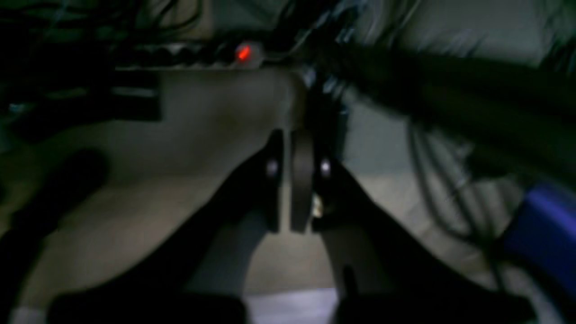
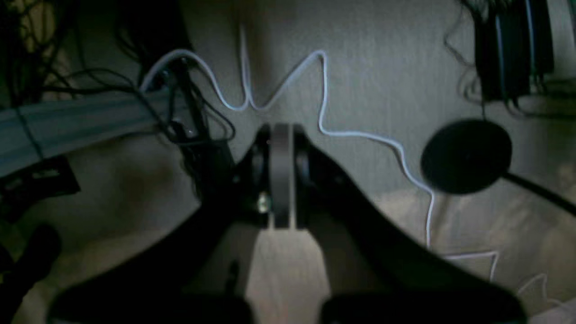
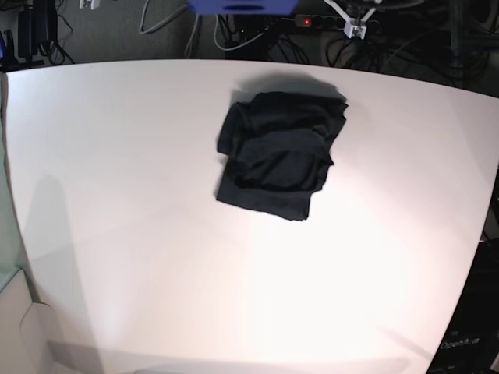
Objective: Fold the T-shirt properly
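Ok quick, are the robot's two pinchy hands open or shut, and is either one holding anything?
Left gripper: shut, holding nothing.
Right gripper: shut, holding nothing.
The crumpled black soft-fabric T-shirt lies alone on the white table.

T-shirt (image 3: 277, 153) bundled on the desk (image 3: 117, 195), toward its far edge, cables (image 3: 234, 35) behind the desk

Base view high, looks down on table (image 3: 117, 195); wrist views close behind jaws, face floor.
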